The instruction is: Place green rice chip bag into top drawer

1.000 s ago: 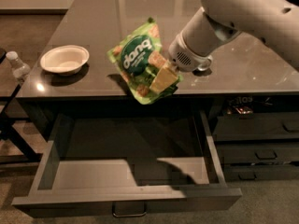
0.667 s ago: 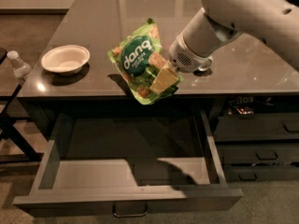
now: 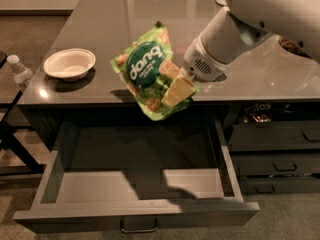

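Observation:
The green rice chip bag point(image 3: 147, 71), light green with a dark round "dang" logo, hangs tilted in the air over the counter's front edge. My gripper point(image 3: 176, 90) is shut on the bag's right side, its pale fingers point(image 3: 178, 91) pressed on the pouch, with the white arm reaching in from the upper right. The top drawer point(image 3: 135, 215) is pulled wide open below, its grey floor bare. The bag is above the drawer's back part, well above its floor.
A white bowl point(image 3: 69, 63) sits on the dark counter point(image 3: 115, 14) at the left. A plastic bottle point(image 3: 19, 70) stands off the counter's left edge. Narrower stacked drawers point(image 3: 277, 149) are at the right, shut.
The bag and gripper hold nearly the same place over the counter's edge; the arm has shifted only slightly. The drawer stays open.

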### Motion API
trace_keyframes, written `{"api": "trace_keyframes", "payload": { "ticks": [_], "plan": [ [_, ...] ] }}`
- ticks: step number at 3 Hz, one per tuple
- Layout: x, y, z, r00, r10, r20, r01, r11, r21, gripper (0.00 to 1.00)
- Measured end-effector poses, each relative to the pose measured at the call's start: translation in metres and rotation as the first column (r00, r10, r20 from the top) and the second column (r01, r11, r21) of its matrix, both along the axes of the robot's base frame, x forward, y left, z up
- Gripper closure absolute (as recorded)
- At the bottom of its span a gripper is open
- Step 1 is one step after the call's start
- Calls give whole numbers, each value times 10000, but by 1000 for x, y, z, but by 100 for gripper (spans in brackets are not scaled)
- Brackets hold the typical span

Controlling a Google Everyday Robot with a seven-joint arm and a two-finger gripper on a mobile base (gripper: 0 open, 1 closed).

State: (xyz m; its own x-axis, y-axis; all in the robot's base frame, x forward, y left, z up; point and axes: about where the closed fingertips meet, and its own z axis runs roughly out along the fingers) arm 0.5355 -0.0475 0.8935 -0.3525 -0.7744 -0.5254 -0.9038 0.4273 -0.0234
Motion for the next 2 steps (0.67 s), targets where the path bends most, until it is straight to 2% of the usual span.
{"api": "trace_keyframes", "payload": {
  "ticks": [1, 2],
  "plan": [
    [-43, -4, -4, 9988, -306, -383, 311, 9994, 126, 100],
    [-87, -14, -25, 9926, -580, -1068, 626, 9972, 402, 100]
  ]
}}
